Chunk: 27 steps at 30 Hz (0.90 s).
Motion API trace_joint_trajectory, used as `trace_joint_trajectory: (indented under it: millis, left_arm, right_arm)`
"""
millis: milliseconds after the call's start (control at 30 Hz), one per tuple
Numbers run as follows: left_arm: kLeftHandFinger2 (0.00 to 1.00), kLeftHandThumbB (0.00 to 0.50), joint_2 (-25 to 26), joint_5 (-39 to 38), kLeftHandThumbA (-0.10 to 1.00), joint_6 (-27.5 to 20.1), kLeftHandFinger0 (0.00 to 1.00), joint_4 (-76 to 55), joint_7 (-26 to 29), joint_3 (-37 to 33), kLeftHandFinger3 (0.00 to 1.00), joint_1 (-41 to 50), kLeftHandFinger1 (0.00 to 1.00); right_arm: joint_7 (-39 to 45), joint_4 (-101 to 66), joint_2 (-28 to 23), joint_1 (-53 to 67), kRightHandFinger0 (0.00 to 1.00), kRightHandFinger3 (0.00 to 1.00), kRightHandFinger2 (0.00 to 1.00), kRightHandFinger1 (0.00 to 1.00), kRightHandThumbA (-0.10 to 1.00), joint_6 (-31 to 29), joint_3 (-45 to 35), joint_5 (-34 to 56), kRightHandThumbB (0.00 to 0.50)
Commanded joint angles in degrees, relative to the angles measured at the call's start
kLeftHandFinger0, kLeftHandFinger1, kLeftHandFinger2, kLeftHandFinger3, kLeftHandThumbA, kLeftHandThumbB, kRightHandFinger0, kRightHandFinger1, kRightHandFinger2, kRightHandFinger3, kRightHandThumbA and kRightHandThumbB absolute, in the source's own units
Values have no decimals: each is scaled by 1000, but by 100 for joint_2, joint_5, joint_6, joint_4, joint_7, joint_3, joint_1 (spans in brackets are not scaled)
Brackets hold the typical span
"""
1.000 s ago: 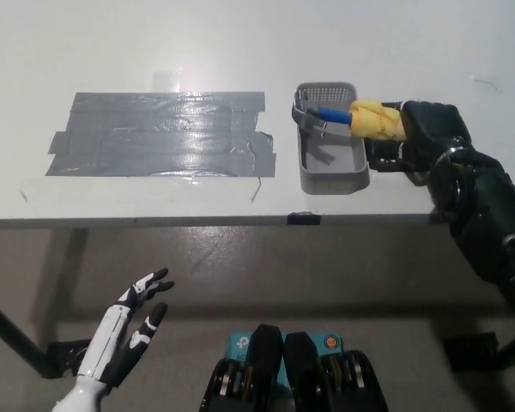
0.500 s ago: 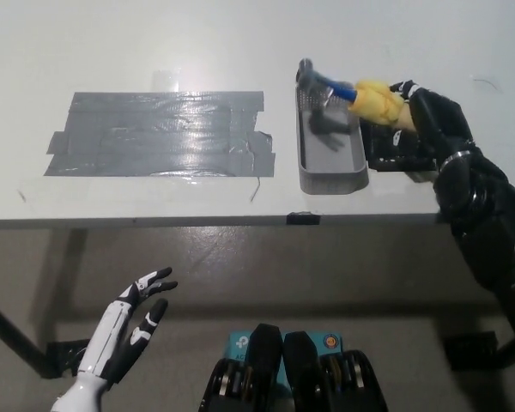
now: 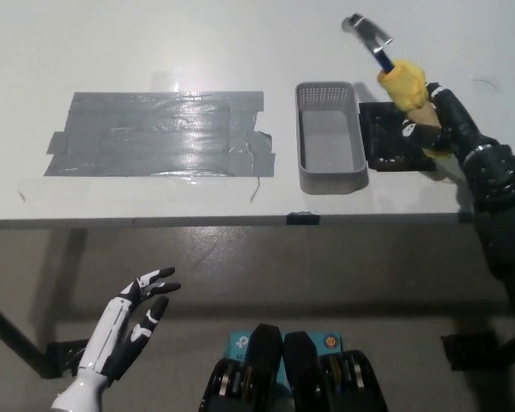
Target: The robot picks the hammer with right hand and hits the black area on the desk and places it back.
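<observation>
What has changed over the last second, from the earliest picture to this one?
The right hand, shut on the hammer, has lifted it out of the grey basket and swung it up and to the right; its head now points up, past the basket's far right corner. The basket now holds nothing. The grey tape patch, the basket and the open left hand below the desk edge stayed put.

We are seeing the hammer (image 3: 386, 62) only in part — the right hand (image 3: 429, 116) is covering the lower end of its yellow handle, and its metal head is showing blurred. The black square (image 3: 386, 137) beside the grey basket (image 3: 330, 137) is lying partly under that hand — its right side is hidden.
</observation>
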Motion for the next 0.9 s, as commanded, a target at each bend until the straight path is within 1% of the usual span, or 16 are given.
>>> trace_joint_trajectory:
  millis: [0, 67, 100, 133, 167, 200, 300, 333, 367, 433, 533, 567, 633, 700, 800, 867]
  left_arm:
    - [708, 75, 122, -7, 925, -249, 910, -26, -98, -53, 826, -137, 774]
    - [695, 62, 132, 25, 920, -363, 892, 30, -76, -72, 823, -149, 756]
    - [692, 62, 137, 23, 918, -371, 888, 38, -76, -76, 822, -154, 752]
    - [688, 65, 152, 56, 912, -385, 867, 42, -88, -107, 826, -151, 738]
    - [687, 68, 153, 60, 912, -380, 864, 41, -82, -116, 826, -149, 736]
    - [687, 70, 154, 60, 911, -369, 863, 39, -75, -123, 826, -146, 736]
    - [678, 84, 144, 67, 910, -334, 851, 32, -68, -128, 821, -138, 726]
    - [674, 88, 144, 71, 915, -334, 848, 36, -68, -130, 816, -140, 721]
    - [674, 93, 152, 76, 920, -309, 846, 25, -73, -130, 815, -148, 718]
    - [675, 83, 169, 74, 922, -332, 803, 20, -86, -135, 818, -144, 702]
    - [663, 71, 190, 93, 901, -387, 759, 3, -50, -105, 813, -141, 677]
    - [662, 74, 198, 92, 900, -355, 756, -12, -54, -96, 813, -133, 675]
    - [655, 73, 208, 93, 903, -359, 742, -39, -33, -71, 810, -102, 663]
    - [653, 61, 224, 93, 904, -392, 736, -32, -18, -52, 811, -93, 660]
    - [644, 42, 245, 70, 885, -451, 700, -26, -18, -35, 808, -90, 641]
    - [640, 37, 250, 53, 876, -488, 682, -11, -14, -28, 803, -99, 630]
  right_arm:
    - [907, -660, -383, -927, 64, 845, 851, 504, -100, 569, -153, 856, 150]
    - [1008, -895, -477, -924, 13, 657, 723, 403, -100, 805, -143, 910, 152]
    - [1019, -932, -488, -915, 1, 522, 670, 349, -100, 845, -135, 932, 154]
    - [1173, -965, -670, -931, 0, 396, 683, 345, -100, 753, -33, 881, 145]
    - [1214, -960, -709, -940, 0, 388, 730, 379, -100, 768, -32, 916, 131]
    - [1256, -935, -751, -956, 10, 455, 783, 422, -100, 780, -38, 964, 122]
    - [1529, -822, -1001, -1037, 13, 687, 798, 441, -100, 973, -90, 1155, 118]
    - [1631, -781, -1088, -1058, 13, 729, 801, 447, -100, 981, -43, 1163, 122]
    - [1700, -814, -1165, -1070, 45, 717, 817, 479, -100, 1012, 23, 1124, 133]
    - [1791, -1010, -1318, -999, 149, 765, 869, 588, -100, 1047, 186, 1005, 146]
    - [1956, -990, -1547, -983, 207, 653, 871, 609, -100, 812, 551, 810, 129]
    - [1993, -1107, -1581, -952, 214, 735, 919, 655, -100, 974, 605, 840, 130]
    - [2015, -1244, -1694, -856, 266, 972, 970, 710, -100, 1033, 808, 736, 129]
    - [2093, -1280, -1784, -790, 234, 1000, 952, 683, -100, 1007, 934, 740, 100]
    - [2238, -1297, -1899, -665, 177, 1000, 935, 645, -100, 957, 1019, 823, 102]
    - [2198, -1367, -1963, -548, 180, 1000, 926, 649, -100, 1046, 1128, 689, 103]
